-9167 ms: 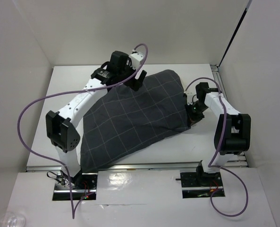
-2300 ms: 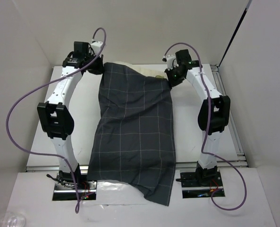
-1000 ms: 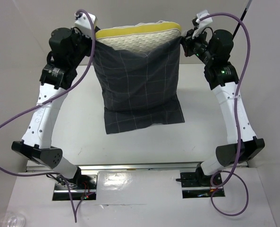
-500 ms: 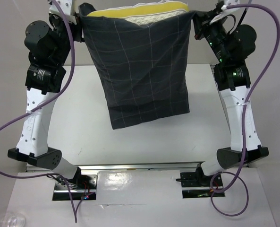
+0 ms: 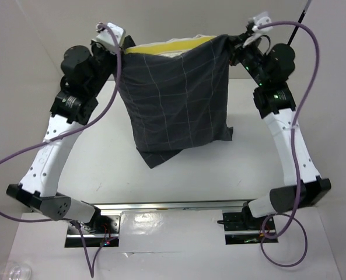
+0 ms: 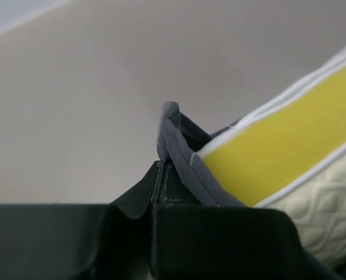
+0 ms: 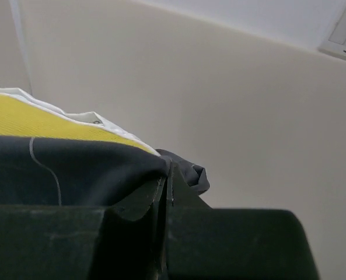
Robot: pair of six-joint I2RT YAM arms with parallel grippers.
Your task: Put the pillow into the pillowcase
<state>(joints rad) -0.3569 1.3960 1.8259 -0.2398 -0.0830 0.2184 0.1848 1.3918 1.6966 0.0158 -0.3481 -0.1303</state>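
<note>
Overhead, pillowcase: hanging mouth-up between the two raised arms, above the worktop. Its closed bottom is sagging to a point at the near left, and whether that point is touching the worktop is not showing.
Overhead, pillow: sitting mostly inside the case, with its yellow band, white edging and a bit of the quilted face peeking over the near rim of the mouth.
Overhead, left end effector: pinching the mouth's left corner.
Overhead, right end effector: pinching the right corner.
Left wrist: jaws are clamping narrow on the dark hem, with the yellow band and quilted face lying just to the right.
Right wrist: jaws are squeezing tight on checked cloth, with the yellow band showing above it at left.
Handling: both are looking soft, limp and light. The pillow is likely settling by its own weight, and the thin hem could be slipping, so the mouth corners are seeming the best hold.
</note>
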